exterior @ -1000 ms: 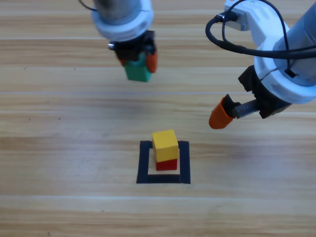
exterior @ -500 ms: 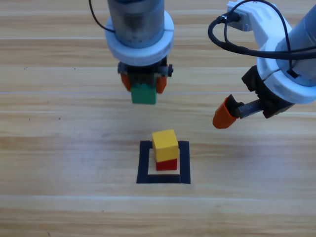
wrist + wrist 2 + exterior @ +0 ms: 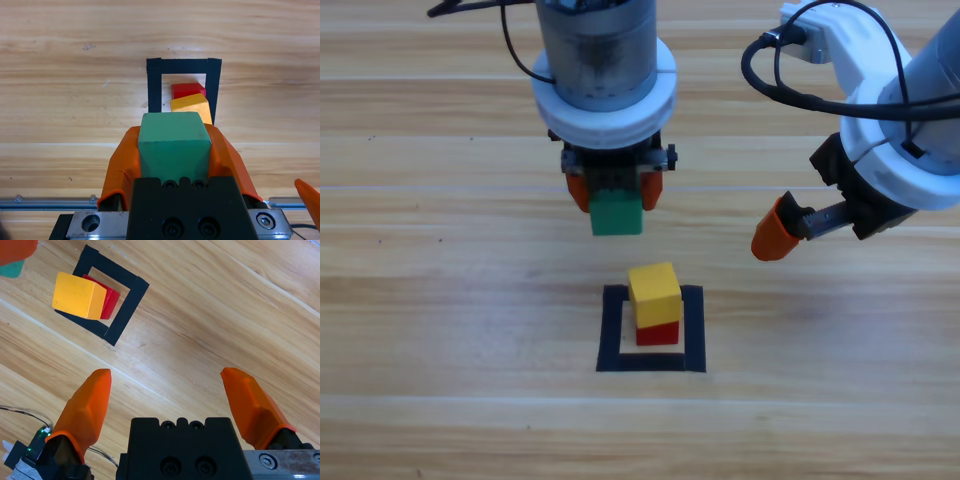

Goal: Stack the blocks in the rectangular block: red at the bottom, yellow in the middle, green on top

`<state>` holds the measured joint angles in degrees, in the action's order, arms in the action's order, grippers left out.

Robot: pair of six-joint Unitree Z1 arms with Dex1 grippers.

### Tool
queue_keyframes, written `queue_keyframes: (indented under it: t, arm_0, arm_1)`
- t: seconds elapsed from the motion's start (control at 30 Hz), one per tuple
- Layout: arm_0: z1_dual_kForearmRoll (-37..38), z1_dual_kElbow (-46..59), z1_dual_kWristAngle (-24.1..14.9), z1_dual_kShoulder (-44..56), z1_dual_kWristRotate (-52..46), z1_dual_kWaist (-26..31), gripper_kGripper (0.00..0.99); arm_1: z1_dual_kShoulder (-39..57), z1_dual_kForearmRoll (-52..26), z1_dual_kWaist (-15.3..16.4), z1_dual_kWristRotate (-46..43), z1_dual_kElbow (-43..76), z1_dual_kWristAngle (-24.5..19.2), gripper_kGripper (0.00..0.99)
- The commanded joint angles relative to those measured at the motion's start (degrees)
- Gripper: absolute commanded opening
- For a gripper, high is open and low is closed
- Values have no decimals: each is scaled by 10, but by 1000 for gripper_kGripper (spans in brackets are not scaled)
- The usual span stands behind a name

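The yellow cube (image 3: 654, 286) rests on the red cube (image 3: 658, 332) inside the black tape rectangle (image 3: 611, 330). My left gripper (image 3: 616, 198) is shut on the green cube (image 3: 617, 213), held in the air just behind and slightly left of the stack. In the left wrist view the green cube (image 3: 173, 145) fills the jaws, with the yellow cube (image 3: 190, 105), red cube (image 3: 187, 90) and tape rectangle (image 3: 154, 85) beyond it. My right gripper (image 3: 172, 392) is open and empty, off to the right of the stack; its view shows the yellow cube (image 3: 79, 295) on the red cube (image 3: 109, 298).
Bare wooden tabletop lies around the tape rectangle (image 3: 127, 307). The right arm's body (image 3: 900, 150) with its black cable hangs over the table's right side. One orange fingertip (image 3: 772, 230) of the right gripper points toward the middle.
The left gripper has carried the green cube from the back of the table forward and rightward toward the stack. The right arm has barely shifted.
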<state>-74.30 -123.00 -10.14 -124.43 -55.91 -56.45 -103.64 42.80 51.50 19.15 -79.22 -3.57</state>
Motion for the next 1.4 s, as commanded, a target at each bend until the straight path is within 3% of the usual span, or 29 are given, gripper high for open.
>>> queue_keyframes:
  t: [0.03, 1.4]
  arm_0:
    - [-4, -13, 13, -38, -15, -11, 0]
    - [-2, -29, 32, -93, -12, -24, 0]
  arm_1:
    - [-7, 15, -11, -4, 1, -7, 988]
    - [-10, 27, -11, -8, -9, 12, 988]
